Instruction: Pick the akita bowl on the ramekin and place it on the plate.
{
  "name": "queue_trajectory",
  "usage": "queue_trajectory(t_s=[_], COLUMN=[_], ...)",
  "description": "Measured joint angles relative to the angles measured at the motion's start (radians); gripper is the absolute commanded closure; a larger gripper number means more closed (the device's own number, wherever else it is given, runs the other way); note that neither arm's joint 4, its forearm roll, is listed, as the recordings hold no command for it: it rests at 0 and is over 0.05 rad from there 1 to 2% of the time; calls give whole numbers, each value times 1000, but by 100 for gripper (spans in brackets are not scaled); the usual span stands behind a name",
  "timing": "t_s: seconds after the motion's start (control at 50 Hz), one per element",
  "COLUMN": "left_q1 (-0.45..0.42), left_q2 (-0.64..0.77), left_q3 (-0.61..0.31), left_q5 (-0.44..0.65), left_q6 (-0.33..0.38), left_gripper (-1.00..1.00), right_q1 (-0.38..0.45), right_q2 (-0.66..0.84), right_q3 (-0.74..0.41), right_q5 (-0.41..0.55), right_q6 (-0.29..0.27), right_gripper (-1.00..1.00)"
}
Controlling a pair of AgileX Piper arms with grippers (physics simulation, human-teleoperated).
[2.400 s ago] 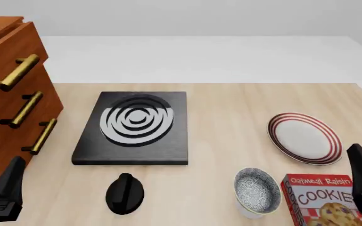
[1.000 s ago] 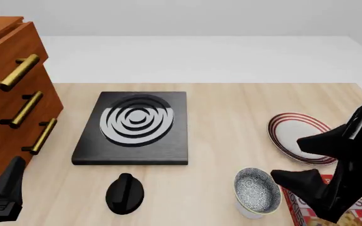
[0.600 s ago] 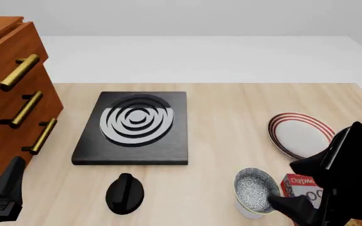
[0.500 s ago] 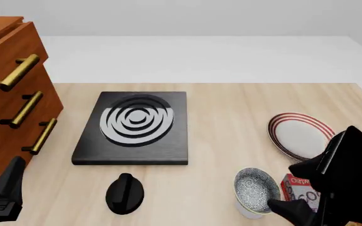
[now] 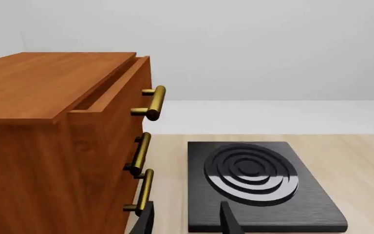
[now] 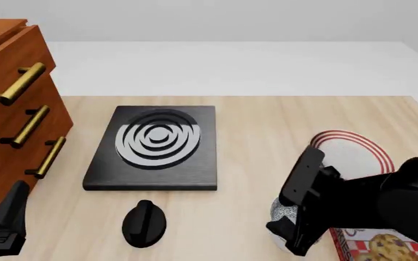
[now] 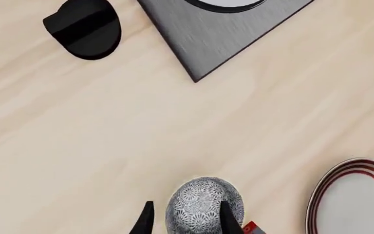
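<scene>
the small round bowl with a dark speckled inside and a pale rim (image 7: 203, 210) is seen near the front edge of the light wooden table (image 6: 252, 125), towards the right corner. it is mostly hidden in the front view by the black right arm. it cannot be told whether there is a plain white ramekin under it, so it cannot be told how the bowl sits. the round white plate with red rings (image 7: 354, 201) is found close by, nearer the right edge of the table, with a gap between it and the bowl.

the right claw (image 7: 185, 218) is held just above the bowl with its two fingers apart, and one finger is over the rim. nothing is gripped yet. the left claw (image 5: 185, 219) is kept by the brown wooden drawers (image 5: 57, 146), fingers apart, with nothing in it.

to do this step well, the right claw should be lowered straight down so the bowl's rim is put between the two fingers. then it should be closed gently, so the bowl is not tipped or pushed off. the bowl should be lifted straight up before it is moved over to the plate. the red cookie box (image 6: 383, 247) beside it should not be bumped.
</scene>
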Motion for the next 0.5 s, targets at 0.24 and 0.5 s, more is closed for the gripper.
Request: queue_trajectory(t_s=[0.24,0.5], left_q1=[0,0], left_q2=[0,0], left_q3=[0,0], left_q5=[0,0], left_q6=[0,0], left_gripper=[-100,-100], right_q1=[-5,4], right_q2=[107,166], right_q3=[35,115], right_q5=[-94,-199], right_q6=[-5,64], right_gripper=[-100,-100])
